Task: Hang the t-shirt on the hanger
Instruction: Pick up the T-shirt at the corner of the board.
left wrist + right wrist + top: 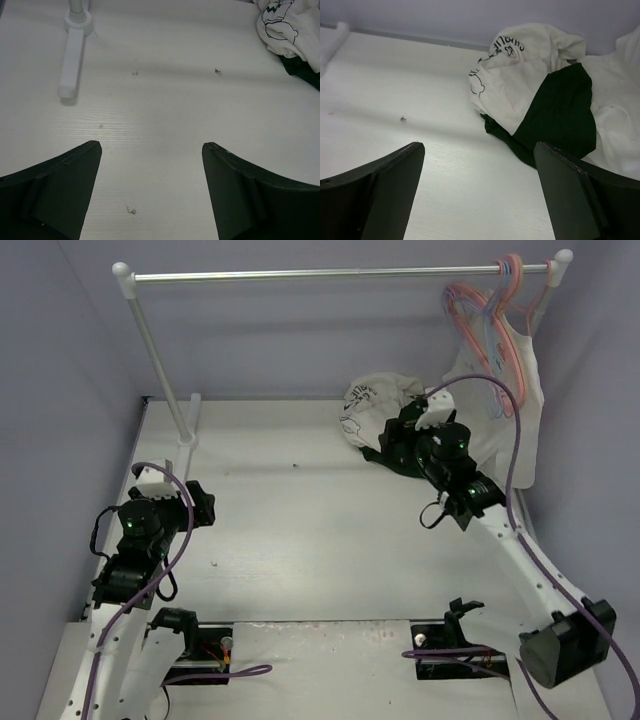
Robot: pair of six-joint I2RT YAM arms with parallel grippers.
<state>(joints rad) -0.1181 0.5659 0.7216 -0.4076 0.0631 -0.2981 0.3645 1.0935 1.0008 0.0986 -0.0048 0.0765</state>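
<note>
the right gripper [479, 146] hung with jaws spread just short of the crumpled t-shirt [520, 85] at the far right of the white table [300, 520]. the left gripper [151, 145], likewise spread, hovered over scuffed wood grain. the hanger [495, 340] hung on the rail [330, 275] before lilac walls [300, 340].

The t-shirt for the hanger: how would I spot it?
Find the metal rail across the back; at its right end hangs a plain white top. On the table just left of that lies the t-shirt, a crumpled heap, white with dark green patches and black print.
</note>
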